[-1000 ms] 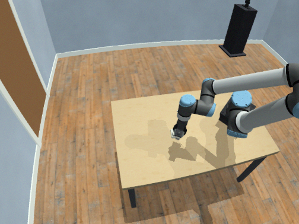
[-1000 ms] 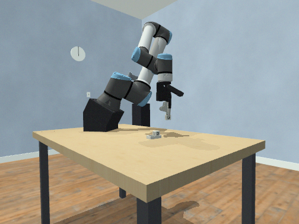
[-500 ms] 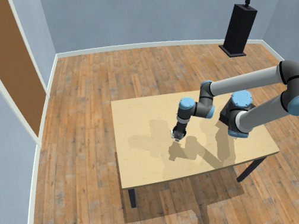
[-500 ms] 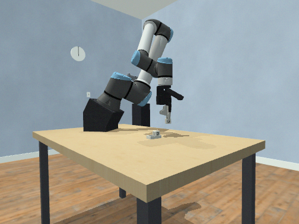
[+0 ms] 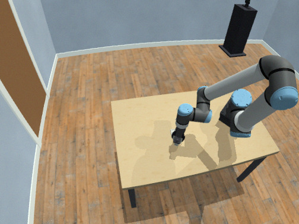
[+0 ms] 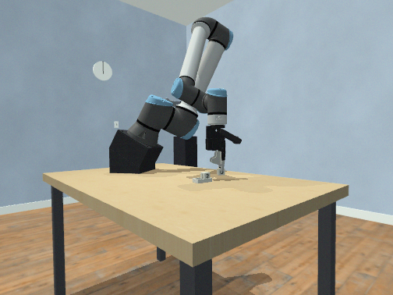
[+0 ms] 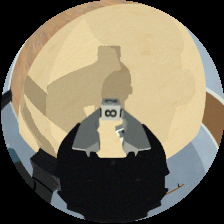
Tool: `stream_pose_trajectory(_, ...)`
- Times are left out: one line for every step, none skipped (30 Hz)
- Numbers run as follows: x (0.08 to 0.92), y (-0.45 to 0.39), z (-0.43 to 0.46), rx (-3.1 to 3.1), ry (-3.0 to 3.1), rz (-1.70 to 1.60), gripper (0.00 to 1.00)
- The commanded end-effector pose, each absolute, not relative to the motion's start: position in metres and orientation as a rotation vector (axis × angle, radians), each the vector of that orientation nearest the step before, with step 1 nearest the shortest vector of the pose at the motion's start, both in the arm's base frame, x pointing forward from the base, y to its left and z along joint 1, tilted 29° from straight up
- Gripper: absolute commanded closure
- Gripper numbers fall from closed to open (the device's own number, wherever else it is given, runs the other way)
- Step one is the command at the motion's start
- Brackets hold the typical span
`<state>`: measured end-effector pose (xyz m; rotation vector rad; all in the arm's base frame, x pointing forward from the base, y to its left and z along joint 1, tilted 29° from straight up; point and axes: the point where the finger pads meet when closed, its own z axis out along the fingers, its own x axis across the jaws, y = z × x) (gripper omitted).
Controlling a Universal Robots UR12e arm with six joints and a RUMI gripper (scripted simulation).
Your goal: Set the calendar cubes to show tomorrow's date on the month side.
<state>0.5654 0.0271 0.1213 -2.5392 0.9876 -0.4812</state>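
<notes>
My gripper is shut on a small white calendar cube. In the wrist view the cube sits between the fingertips, and the face towards the camera shows an 8. In the exterior view the fingers point straight down and hold the cube just above the table top. The small grey calendar tray, with a white cube in it, stands on the table a little to the left of the gripper. In the top view the gripper covers most of the tray. The month side of the tray is too small to read.
The arm's black base stands at the back of the wooden table. A black pedestal stands on the floor by the far wall.
</notes>
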Motion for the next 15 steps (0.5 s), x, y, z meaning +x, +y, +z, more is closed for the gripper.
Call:
stream_pose_trajectory(0.5732,0.0291,0.1115,-2.539,0.989,-0.487,0.89)
stream_pose_trajectory(0.5739,0.0294,0.1101,-2.539,0.989,-0.487,0.89)
stream_pose_trajectory(0.5745,0.0297,0.1091,-2.539,0.989,-0.487,0.89)
stream_pose_trajectory(0.5749,0.0299,0.1084,-2.539,0.989,-0.487,0.89)
stream_pose_trajectory(0.5751,0.03,0.1079,-2.539,0.989,-0.487,0.89)
stream_pose_trajectory(0.5753,0.0301,0.1077,-2.539,0.989,-0.487,0.89)
stream_pose_trajectory(0.5753,0.0301,0.1076,-2.539,0.989,-0.487,0.89)
stream_pose_trajectory(0.5753,0.0301,0.1076,-2.539,0.989,-0.487,0.89)
stream_pose_trajectory(0.5753,0.0301,0.1076,-2.539,0.989,-0.487,0.89)
stream_pose_trajectory(0.5753,0.0301,0.1076,-2.539,0.989,-0.487,0.89)
stream_pose_trajectory(0.5753,0.0301,0.1076,-2.539,0.989,-0.487,0.89)
stream_pose_trajectory(0.5753,0.0301,0.1076,-2.539,0.989,-0.487,0.89)
stream_pose_trajectory(0.5753,0.0301,0.1076,-2.539,0.989,-0.487,0.89)
stream_pose_trajectory(0.5753,0.0301,0.1076,-2.539,0.989,-0.487,0.89)
stream_pose_trajectory(0.5753,0.0301,0.1076,-2.539,0.989,-0.487,0.89)
